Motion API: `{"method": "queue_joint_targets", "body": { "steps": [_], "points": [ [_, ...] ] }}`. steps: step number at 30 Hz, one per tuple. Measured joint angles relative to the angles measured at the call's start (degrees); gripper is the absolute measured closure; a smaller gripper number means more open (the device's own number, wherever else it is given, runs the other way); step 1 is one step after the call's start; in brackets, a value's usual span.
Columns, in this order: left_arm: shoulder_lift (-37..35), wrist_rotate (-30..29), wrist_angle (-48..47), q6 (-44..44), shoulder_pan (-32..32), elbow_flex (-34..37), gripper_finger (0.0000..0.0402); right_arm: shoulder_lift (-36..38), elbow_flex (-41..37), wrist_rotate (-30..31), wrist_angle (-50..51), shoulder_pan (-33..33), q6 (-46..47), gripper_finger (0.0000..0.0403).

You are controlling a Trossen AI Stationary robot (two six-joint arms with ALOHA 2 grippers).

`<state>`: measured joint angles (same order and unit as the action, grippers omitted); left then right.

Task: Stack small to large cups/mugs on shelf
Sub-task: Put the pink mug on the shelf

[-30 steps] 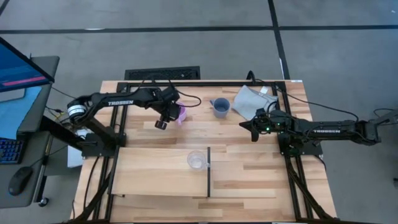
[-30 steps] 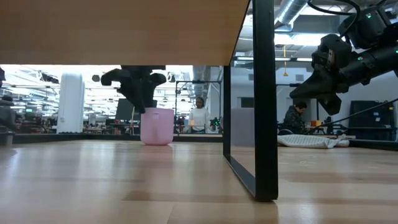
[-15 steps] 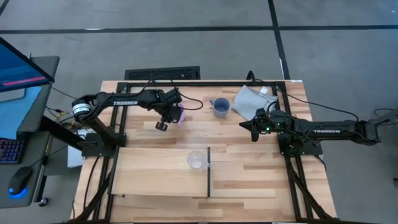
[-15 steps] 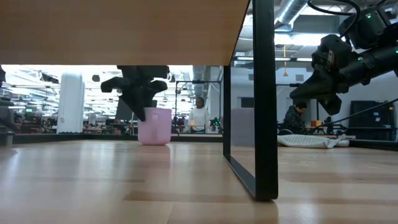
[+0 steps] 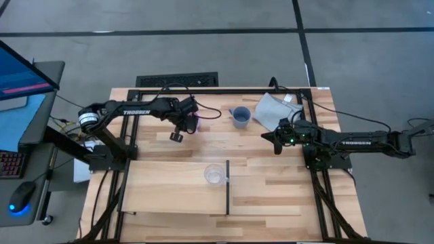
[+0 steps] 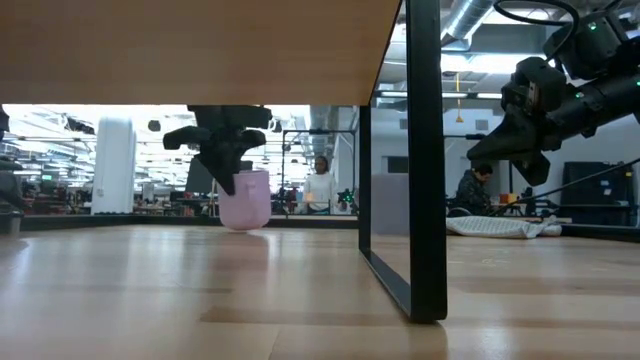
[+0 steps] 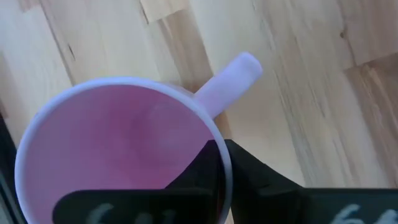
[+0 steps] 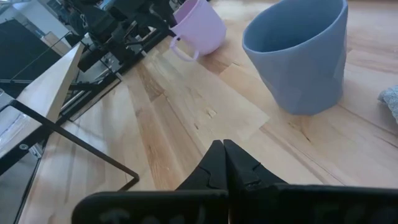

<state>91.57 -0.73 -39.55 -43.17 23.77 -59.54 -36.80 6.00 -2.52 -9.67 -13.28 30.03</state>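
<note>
Left pincer [image 5: 188,123]: clamped on the pink mug's [image 7: 118,149] rim, handle at one o'clock.
Right pincer [image 8: 224,163]: closed, empty.

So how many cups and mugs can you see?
3. The pink mug is in the left gripper, the blue mug stands by the grey cloth, and the clear cup sits on the shelf.

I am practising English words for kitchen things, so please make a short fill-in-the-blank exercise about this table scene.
1. The left gripper is shut on the rim of the ____ mug.
2. The clear cup stands on the ____.
3. The blue mug stands beside a grey ____.
4. The right gripper has its fingers ____.

Missing words: pink; shelf; cloth; shut
</note>
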Motion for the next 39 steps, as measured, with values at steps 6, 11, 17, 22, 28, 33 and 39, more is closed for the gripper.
{"method": "queue_joint_targets", "body": {
  "steps": [6, 11, 17, 22, 28, 33, 39],
  "points": [
    [0.00, 0.25, -6.91, 1.93, 0.11, -4.44, 0.0400, 0.00, 0.00, 0.00, 0.14, 0.00, 0.01, 0.0400],
    [-0.02, 0.51, -12.75, 3.52, 1.37, -10.46, 0.0400, 0.00, 0.00, 0.00, 0.22, 0.00, 0.01, 0.0400],
    [-0.07, 4.66, -21.54, 5.52, 2.14, -17.41, 0.0401, 0.00, 0.00, 0.00, 0.24, 0.00, 0.00, 0.0400],
    [-2.44, 4.71, -25.46, 6.65, 2.00, -20.22, 0.0401, 0.00, 0.00, -0.01, 0.23, 0.00, -0.04, 0.0400],
    [-10.21, 4.76, -25.17, 11.04, 1.23, -20.24, 0.0401, 0.00, 0.00, -0.02, 0.41, 0.00, -0.09, 0.0400],
    [-15.25, 4.84, -23.72, 15.55, -1.90, -20.24, 0.0401, 0.00, 0.00, -0.02, 0.44, 0.00, -0.17, 0.0400],
    [-17.73, 4.95, -28.59, 22.76, -8.87, -20.24, 0.0401, 0.00, 0.00, -0.02, 0.42, 0.00, -0.10, 0.0400]
  ]
}}
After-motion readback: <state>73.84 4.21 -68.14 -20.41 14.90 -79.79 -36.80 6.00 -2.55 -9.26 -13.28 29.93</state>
